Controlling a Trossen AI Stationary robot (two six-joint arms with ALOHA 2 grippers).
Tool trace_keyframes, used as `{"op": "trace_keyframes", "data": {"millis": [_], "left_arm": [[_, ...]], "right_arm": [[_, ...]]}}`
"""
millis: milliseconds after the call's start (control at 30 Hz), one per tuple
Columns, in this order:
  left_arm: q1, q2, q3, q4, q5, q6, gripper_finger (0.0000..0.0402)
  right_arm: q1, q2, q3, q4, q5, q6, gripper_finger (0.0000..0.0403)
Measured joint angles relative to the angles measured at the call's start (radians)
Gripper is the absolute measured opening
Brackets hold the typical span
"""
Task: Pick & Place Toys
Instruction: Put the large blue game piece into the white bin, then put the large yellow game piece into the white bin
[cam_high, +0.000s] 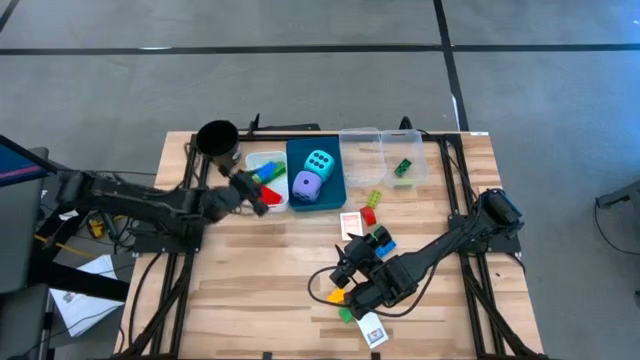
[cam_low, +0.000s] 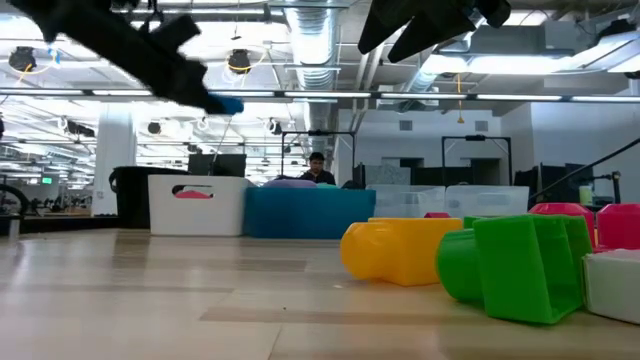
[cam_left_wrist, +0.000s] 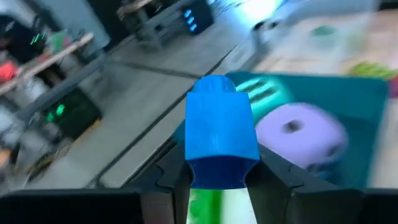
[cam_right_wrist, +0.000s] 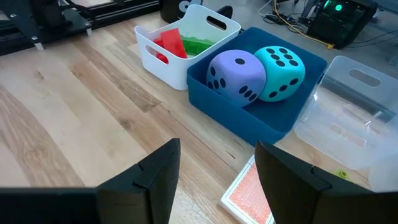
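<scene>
Two dice (cam_right_wrist: 256, 74) in blue bin (cam_right_wrist: 249, 127); left gripper (cam_left_wrist: 221, 177) clamps blue brick (cam_left_wrist: 221, 134) over white bin (cam_right_wrist: 163, 55), right gripper (cam_right_wrist: 217, 171) fingers apart, empty.

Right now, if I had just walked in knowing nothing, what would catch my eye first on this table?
Probably the two big dotted dice, the purple die and the cyan die, sitting side by side in the blue bin near the table's far edge. Next, the left claw gripping a blue brick above the white bin. Then the loose bright bricks scattered around the right claw.
</scene>
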Motion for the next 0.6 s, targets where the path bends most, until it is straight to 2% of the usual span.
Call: {"op": "trace_keyframes", "data": {"millis": [100,267,500,600], "left_arm": [[0.094,-0.038,-0.071,0.033,0.055,-0.029,0.0131],[0.187,-0.053,-0.171,0.149,0.085,-0.074,0.0210],[0.188,-0.053,-0.199,0.339,0.108,-0.086,0.0280],[0.171,-0.053,-0.198,0.390,0.238,-0.089,0.0291]], "right_arm": [[0.000,0.000,0.000,0.000,0.000,0.000,0.0202],[-0.001,0.000,0.000,0.000,0.000,0.000,0.0202],[-0.001,0.000,0.000,0.000,0.000,0.000,0.0202],[-0.001,0.000,0.000,0.000,0.000,0.000,0.0202]]}}
